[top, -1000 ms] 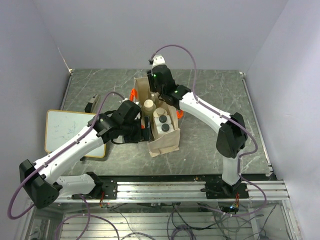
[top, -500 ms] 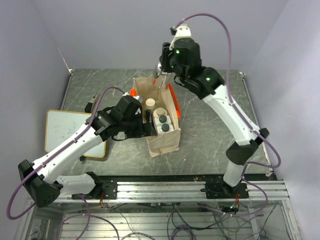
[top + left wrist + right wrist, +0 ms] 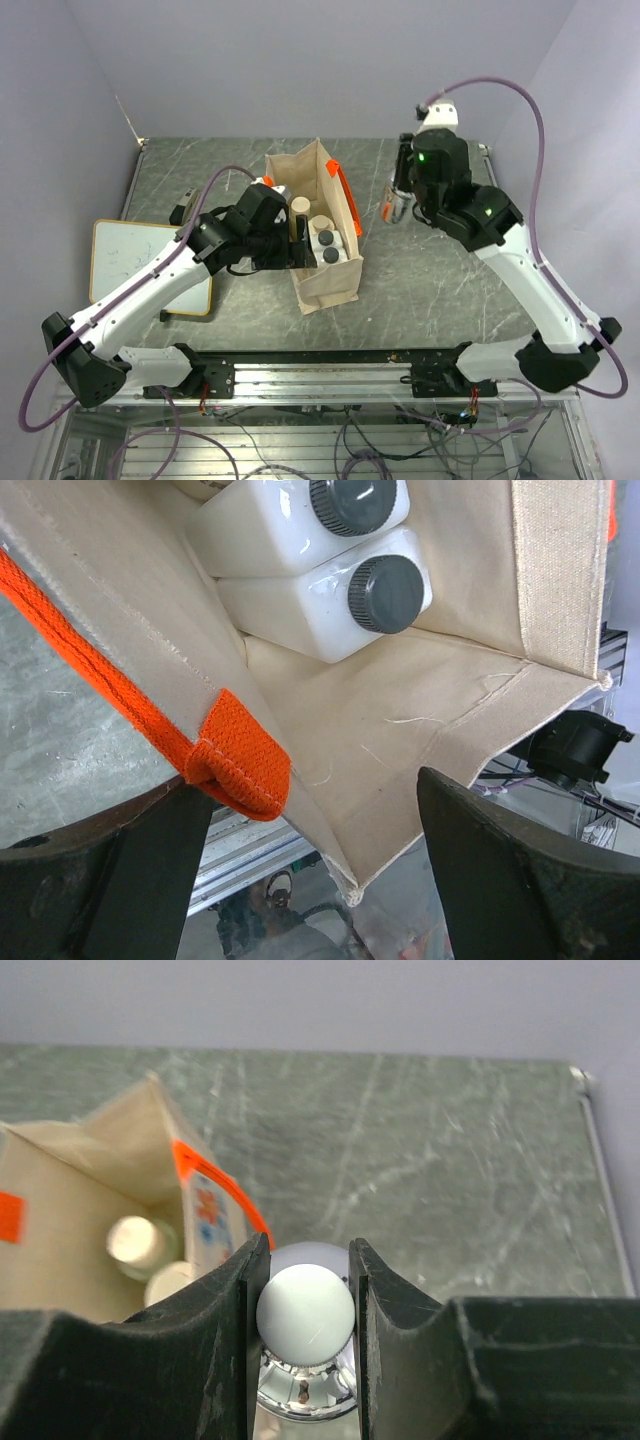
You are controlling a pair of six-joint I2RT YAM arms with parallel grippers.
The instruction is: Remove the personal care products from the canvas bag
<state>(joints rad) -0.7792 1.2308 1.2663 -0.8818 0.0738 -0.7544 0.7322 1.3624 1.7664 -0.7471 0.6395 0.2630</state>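
Grey marbled table [image 3: 430, 270] fills the space between pale walls, with a whiteboard [image 3: 120, 255] lying flat at its left edge. Near the middle stands the bag [image 3: 328, 288], upright and open at the top, its orange handle [image 3: 346, 195] draped along the right side.

Inside it, two white bottles [image 3: 323, 239] with dark round caps sit side by side, touching, and a cream bottle [image 3: 300, 207] stands just behind them, nearer the far end.

The left gripper [image 3: 295, 250] is at the bag's left wall. Its wrist camera shows the fingers [image 3: 130, 880] spread wide, with the cloth edge of the bag [image 3: 400, 720] and a loop of the handle [image 3: 235, 770] between them (neither finger visibly presses the cloth). The white bottles [image 3: 300, 610] show just beyond.

The right gripper [image 3: 398, 200] hangs above the table to the right of the bag, apart from it. Its fingers [image 3: 225, 1320] are pinched on the small round bottle [image 3: 305, 1315], one on each side of its pale top. The bag [image 3: 80, 1190] sits off to the left in that view.
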